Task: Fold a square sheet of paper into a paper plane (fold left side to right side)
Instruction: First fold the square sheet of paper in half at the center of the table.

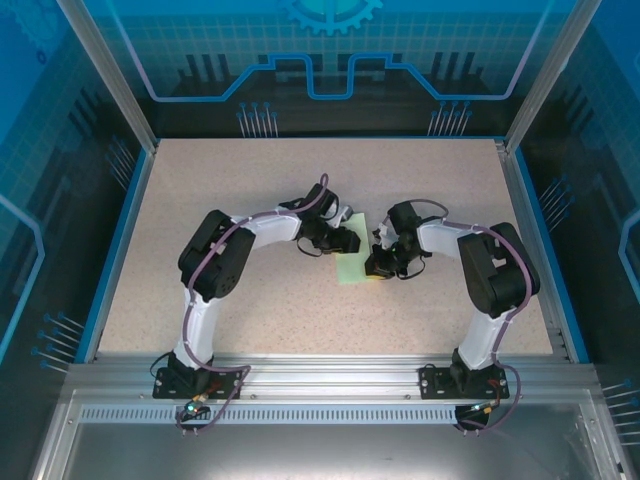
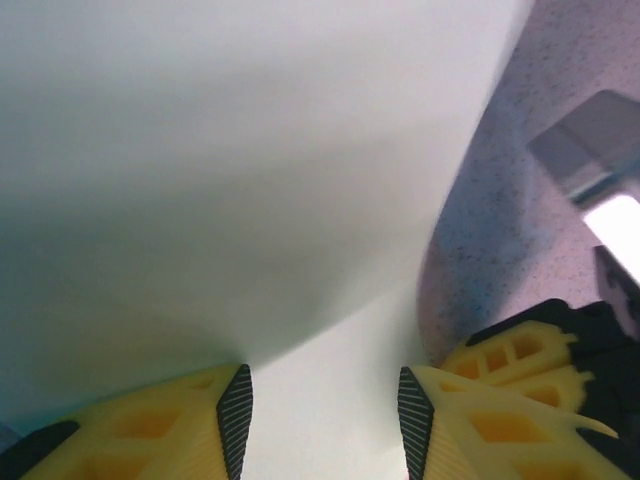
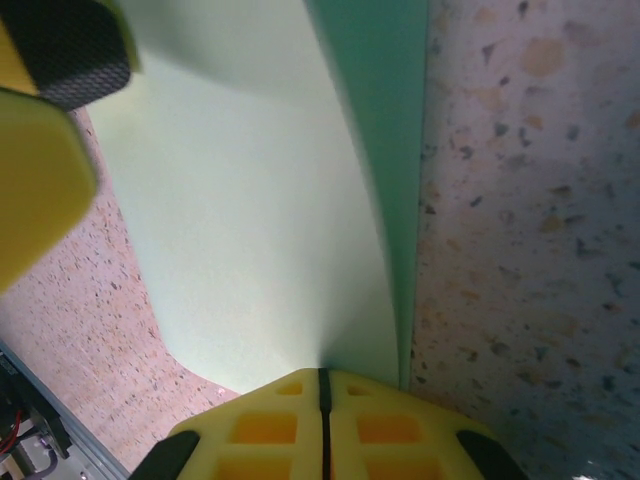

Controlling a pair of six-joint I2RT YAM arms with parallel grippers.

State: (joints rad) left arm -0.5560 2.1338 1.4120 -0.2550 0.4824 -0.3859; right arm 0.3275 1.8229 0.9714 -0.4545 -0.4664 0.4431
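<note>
The square sheet of paper [image 1: 350,268], pale mint green, lies mid-table between both grippers, curled rather than flat. It is a bent sheet, not a dart-shaped plane. My left gripper [image 1: 347,240] sits at its far left edge. In the left wrist view the paper [image 2: 250,180] billows up in front of the open left gripper [image 2: 320,420] and spans the gap under the fingers. My right gripper [image 3: 322,385] is shut on the near edge of the paper [image 3: 250,200], whose right part folds over in a darker green strip. In the top view the right gripper [image 1: 379,267] is at the sheet's right side.
The speckled beige table [image 1: 250,180] has a blue rim and aluminium posts around it. A yellow and black finger [image 3: 50,60] of the other arm hangs close over the paper's far corner. Both arms bend inward, their wrists nearly meeting.
</note>
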